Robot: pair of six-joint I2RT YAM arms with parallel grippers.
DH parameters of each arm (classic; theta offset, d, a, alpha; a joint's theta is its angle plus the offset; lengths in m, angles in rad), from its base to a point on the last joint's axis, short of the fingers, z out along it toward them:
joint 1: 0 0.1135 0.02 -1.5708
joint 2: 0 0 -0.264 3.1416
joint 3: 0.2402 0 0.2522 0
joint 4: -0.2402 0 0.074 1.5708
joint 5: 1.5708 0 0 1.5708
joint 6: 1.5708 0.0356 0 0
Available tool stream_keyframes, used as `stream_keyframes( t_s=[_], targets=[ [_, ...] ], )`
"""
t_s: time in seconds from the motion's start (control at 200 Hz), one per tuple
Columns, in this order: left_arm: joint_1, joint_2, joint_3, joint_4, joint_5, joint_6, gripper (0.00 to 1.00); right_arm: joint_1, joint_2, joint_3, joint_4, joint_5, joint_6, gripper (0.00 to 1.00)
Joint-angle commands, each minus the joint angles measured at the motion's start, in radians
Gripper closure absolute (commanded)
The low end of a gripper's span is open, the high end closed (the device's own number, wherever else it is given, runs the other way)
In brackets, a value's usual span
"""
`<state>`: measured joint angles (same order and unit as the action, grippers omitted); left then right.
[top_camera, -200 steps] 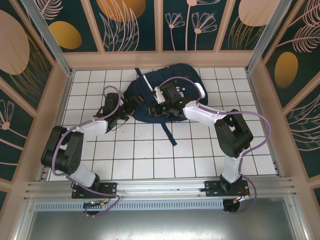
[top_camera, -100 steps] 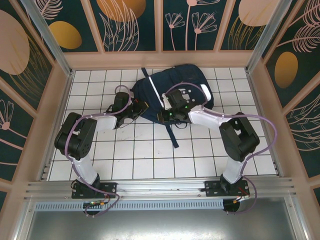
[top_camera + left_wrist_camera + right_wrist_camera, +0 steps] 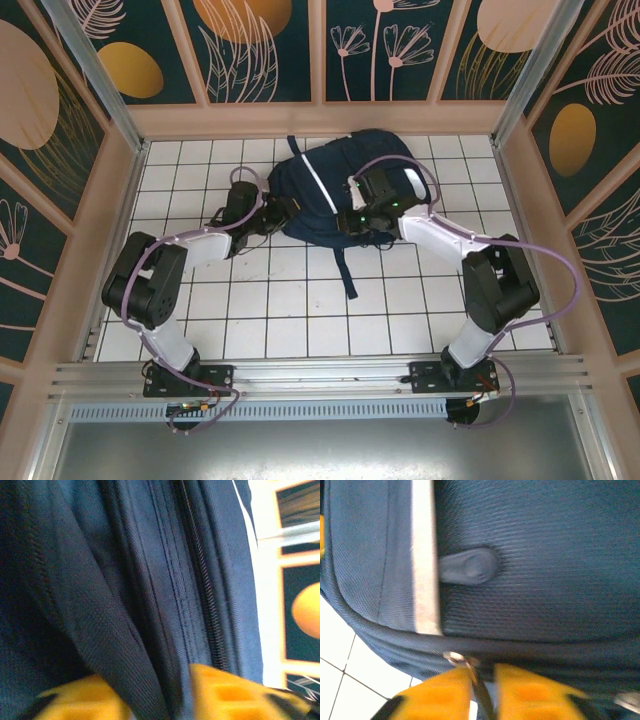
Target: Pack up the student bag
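Note:
The student bag (image 3: 330,175), navy with a white stripe, lies at the back middle of the white tiled table. My left gripper (image 3: 280,212) is pressed to its left side. In the left wrist view its yellow fingers (image 3: 225,692) stand apart, with a fold of navy fabric (image 3: 150,680) between them, beside a closed zip line (image 3: 205,605). My right gripper (image 3: 352,222) is at the bag's near edge. In the right wrist view its jaws are slightly apart, and a dark zip pull with a metal ring (image 3: 455,658) lies between them, against one finger.
A loose navy strap (image 3: 345,270) trails from the bag toward the near side. Tall wooden-framed panels (image 3: 130,200) wall the table on three sides. The tiled table (image 3: 300,320) is bare between the bag and the arm bases.
The left gripper moved in to the bag's left side. The right gripper slid rightward along the bag. The bag turned and shifted right. The right gripper's jaws have parted a little; the left's have partly closed.

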<state>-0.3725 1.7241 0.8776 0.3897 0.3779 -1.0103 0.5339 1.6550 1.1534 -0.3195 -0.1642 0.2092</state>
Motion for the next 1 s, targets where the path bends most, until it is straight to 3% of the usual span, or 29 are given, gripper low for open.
stream_keyframes(
  t_s=[0.0,0.02,0.03,0.045,0.155,0.295,0.395,0.545,0.6,0.725,0.846,0.931,0.996],
  targets=[
    [0.055,-0.075,0.055,-0.124,-0.183,0.117,0.01,-0.073,-0.096,-0.041,0.054,0.049,-0.028,0.19],
    [0.058,-0.085,0.064,-0.153,-0.207,0.138,0.01,-0.082,-0.107,-0.057,0.07,0.058,-0.03,0.14],
    [0.06,-0.09,0.066,-0.167,-0.217,0.147,0.01,-0.087,-0.113,-0.064,0.078,0.064,-0.032,0.04],
    [0.062,-0.098,0.071,-0.186,-0.233,0.161,0.01,-0.095,-0.121,-0.075,0.089,0.074,-0.032,0.02],
    [0.081,-0.182,0.083,-0.315,-0.393,0.278,0.01,-0.183,-0.188,-0.174,0.187,0.172,-0.049,0.01],
    [0.086,-0.324,0.01,-0.397,-0.812,0.433,0.01,-0.318,-0.255,-0.393,0.485,0.384,-0.119,0.01],
    [0.088,-0.424,-0.124,-0.317,-1.066,0.537,0.01,-0.411,-0.259,-0.546,0.731,0.401,-0.175,0.01],
    [0.094,-0.495,-0.39,0.001,-1.278,0.659,0.01,-0.479,-0.225,-0.762,1.184,0.345,-0.21,0.01],
    [0.101,-0.505,-0.386,-0.014,-1.303,0.66,0.01,-0.484,-0.192,-0.818,1.344,0.334,-0.232,0.01],
    [0.111,-0.482,-0.473,0.228,-1.316,0.777,0.01,-0.497,-0.149,-0.827,1.383,0.344,-0.21,0.02],
    [0.136,-0.387,-0.538,0.457,-1.227,0.862,0.01,-0.544,-0.154,-0.875,1.46,0.251,-0.183,0.03],
    [0.146,-0.305,-0.529,0.547,-1.21,0.878,0.01,-0.573,-0.105,-0.945,1.643,0.185,-0.177,0.01],
    [0.157,-0.279,-0.527,0.607,-1.139,0.911,0.01,-0.571,-0.121,-0.927,1.579,0.189,-0.172,0.01]
  ],
)
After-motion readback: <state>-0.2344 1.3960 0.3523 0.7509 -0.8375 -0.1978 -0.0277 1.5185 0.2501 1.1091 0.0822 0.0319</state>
